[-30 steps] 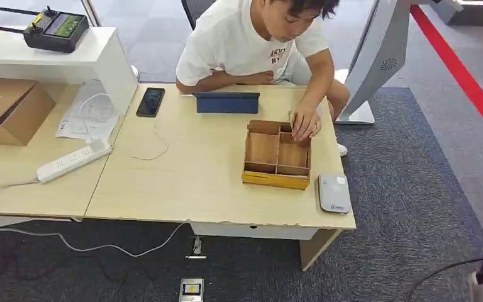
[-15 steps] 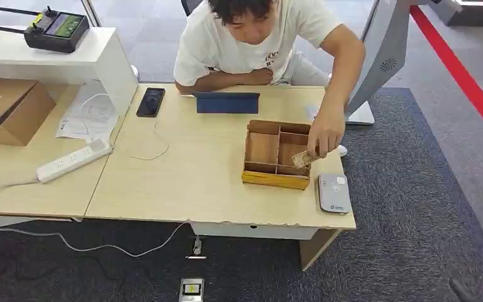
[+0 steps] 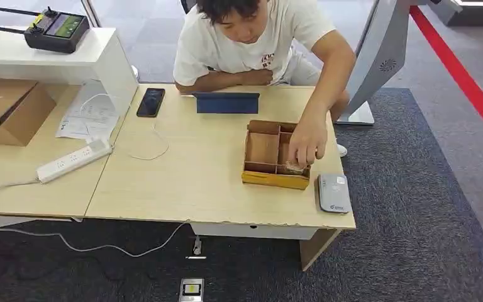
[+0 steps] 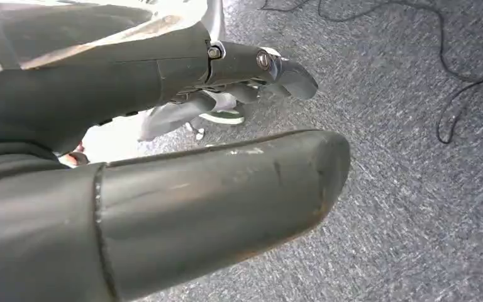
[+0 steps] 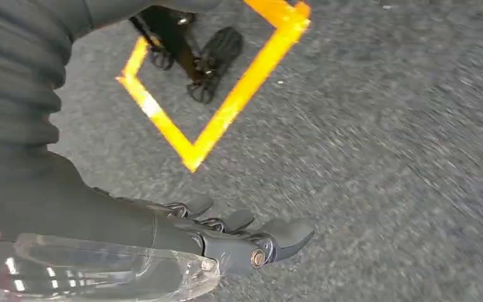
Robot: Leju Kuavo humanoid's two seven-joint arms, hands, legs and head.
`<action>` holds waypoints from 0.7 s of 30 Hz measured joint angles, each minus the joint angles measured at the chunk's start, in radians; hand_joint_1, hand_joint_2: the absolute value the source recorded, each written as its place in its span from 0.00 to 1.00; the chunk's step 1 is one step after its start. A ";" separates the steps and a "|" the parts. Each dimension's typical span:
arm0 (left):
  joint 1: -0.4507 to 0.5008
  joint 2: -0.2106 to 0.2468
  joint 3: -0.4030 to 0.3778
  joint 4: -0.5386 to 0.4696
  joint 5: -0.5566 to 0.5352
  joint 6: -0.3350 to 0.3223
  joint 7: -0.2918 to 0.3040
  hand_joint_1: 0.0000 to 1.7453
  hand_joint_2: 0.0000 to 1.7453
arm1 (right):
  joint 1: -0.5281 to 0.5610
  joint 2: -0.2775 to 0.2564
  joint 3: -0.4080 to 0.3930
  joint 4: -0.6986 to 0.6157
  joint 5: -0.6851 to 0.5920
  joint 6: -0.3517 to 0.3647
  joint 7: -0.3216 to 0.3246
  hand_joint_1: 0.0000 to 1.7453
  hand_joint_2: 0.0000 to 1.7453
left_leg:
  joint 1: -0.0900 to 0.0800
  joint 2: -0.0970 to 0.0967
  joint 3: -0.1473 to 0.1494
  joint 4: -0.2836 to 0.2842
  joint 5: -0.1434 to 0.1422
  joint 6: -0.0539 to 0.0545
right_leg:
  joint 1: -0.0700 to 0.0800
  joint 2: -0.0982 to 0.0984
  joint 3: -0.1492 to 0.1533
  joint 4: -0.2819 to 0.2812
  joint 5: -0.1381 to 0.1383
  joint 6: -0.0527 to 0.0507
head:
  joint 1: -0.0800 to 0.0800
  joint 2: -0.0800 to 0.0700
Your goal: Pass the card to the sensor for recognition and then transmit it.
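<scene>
While a person's hand [image 3: 306, 143] sets the card [image 3: 294, 167] in the wooden tray [image 3: 275, 179] beside the sensor [image 3: 334, 192], both robot hands hang released; picking it up comes next.

Floor: grey carpet [image 3: 427, 189], darker mat under the desk [image 3: 201, 182]; red stripe [image 3: 459, 69] runs along the far right. Yellow tape [image 5: 226, 113] forms a corner on the carpet in the right wrist view. Desk is light wood, with a second desk [image 3: 12, 170] abutting on the left. White shelf [image 3: 69, 60] stands on that one. White stand [image 3: 380, 56] beyond the desk. Cables [image 3: 100, 245] trail on the floor below.
</scene>
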 joint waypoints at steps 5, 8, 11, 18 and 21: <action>0.000 0.000 0.000 0.000 -0.004 0.000 0.004 0.00 0.00 | 0.000 0.002 0.013 0.008 0.018 0.016 0.003 0.00 1.00 | 0.000 0.000 0.000 0.000 0.000 0.000 | 0.000 0.000 0.000 0.000 0.000 0.000 | 0.000 0.000; 0.000 0.000 0.000 0.000 -0.008 -0.002 0.004 0.00 0.00 | 0.000 0.002 0.020 0.010 0.020 0.021 0.003 0.00 1.00 | 0.000 0.000 0.000 0.000 0.000 0.000 | 0.000 0.000 0.000 0.000 0.000 0.000 | 0.000 0.000; -0.001 0.000 0.000 0.000 -0.008 -0.012 0.005 0.00 0.00 | 0.000 0.002 0.031 0.015 0.031 0.027 0.003 0.00 1.00 | 0.000 0.000 0.000 0.000 0.000 0.000 | 0.000 0.000 0.000 0.000 0.000 0.000 | 0.000 0.000; -0.001 0.000 0.000 0.000 -0.003 -0.012 0.005 0.00 0.00 | 0.000 0.005 0.046 0.022 0.044 0.044 -0.005 0.00 1.00 | 0.000 0.000 0.000 0.000 0.000 0.000 | 0.000 0.000 0.000 0.000 0.000 0.000 | 0.000 0.000; -0.001 0.000 0.000 0.000 -0.004 -0.012 0.005 0.00 0.00 | 0.000 0.005 0.056 0.023 0.047 0.049 -0.008 0.00 1.00 | 0.000 0.000 0.000 0.000 0.000 0.000 | 0.000 0.000 0.000 0.000 0.000 0.000 | 0.000 0.000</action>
